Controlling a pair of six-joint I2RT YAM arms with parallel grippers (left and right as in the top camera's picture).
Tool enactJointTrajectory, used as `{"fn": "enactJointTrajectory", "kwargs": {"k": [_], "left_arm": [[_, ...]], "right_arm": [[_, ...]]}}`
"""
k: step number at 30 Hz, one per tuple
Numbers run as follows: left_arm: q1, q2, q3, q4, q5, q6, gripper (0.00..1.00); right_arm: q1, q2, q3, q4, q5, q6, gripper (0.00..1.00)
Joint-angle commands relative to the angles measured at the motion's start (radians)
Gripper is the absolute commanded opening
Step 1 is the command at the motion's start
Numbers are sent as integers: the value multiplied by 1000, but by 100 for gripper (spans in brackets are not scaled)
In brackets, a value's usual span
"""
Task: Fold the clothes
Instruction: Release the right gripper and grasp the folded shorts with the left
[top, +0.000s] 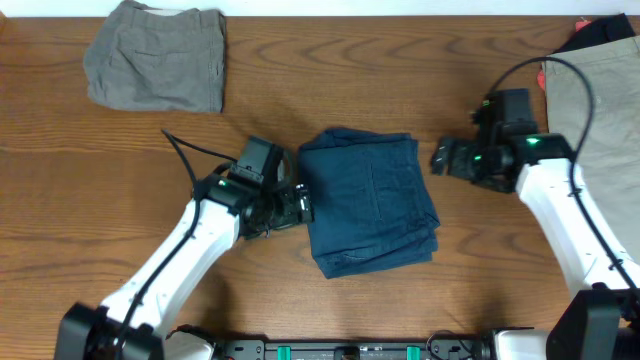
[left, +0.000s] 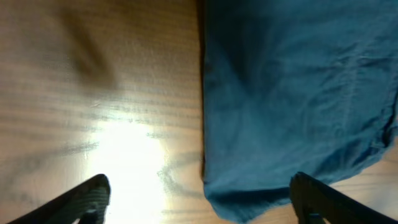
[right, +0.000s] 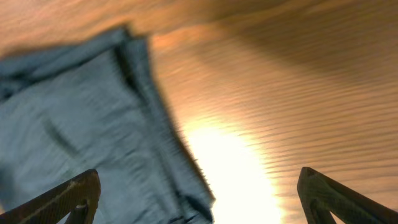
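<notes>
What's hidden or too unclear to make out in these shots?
Beige fabric garment: overhead, cut by the right edge, partly under the right arm.
Dark cloth, top right corner: overhead, cropped, unidentifiable.
Folded navy-blue fabric shorts: right wrist view blurred, seams unreadable.
Left fingers: left wrist, only tips above the bottom edge.

Looked like a robotics lab bench, white left arm (top: 190, 240) and white right arm (top: 565, 215) mounted on a black base rail (top: 340, 349), wood-grain table (top: 400, 70) beneath.
</notes>
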Motion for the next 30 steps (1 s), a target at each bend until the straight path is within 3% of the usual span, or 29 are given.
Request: {"fn": "enactJointTrajectory", "kwargs": {"k": [1,9,16,18,24,30], "left_arm": [[2,89,8,25,116,59,95],[-12,241,8,167,183,58,97],[-35,336,8,286,204,58,95],[-50,356,8,306,204,58,84],[-72,363,13,314,200,58,6],[-27,363,119,208,148,142,6]], "right_arm": [[-79,-3,9,6,29,-16,99],[-195,-3,9,3,29,-16,99],[-199,-3,9,3,29,-16,99],[-199,-3,9,3,29,-16,99],[-199,-3,9,4,29,-16,99],[-199,-3,9,4,29,-16,99]]}}
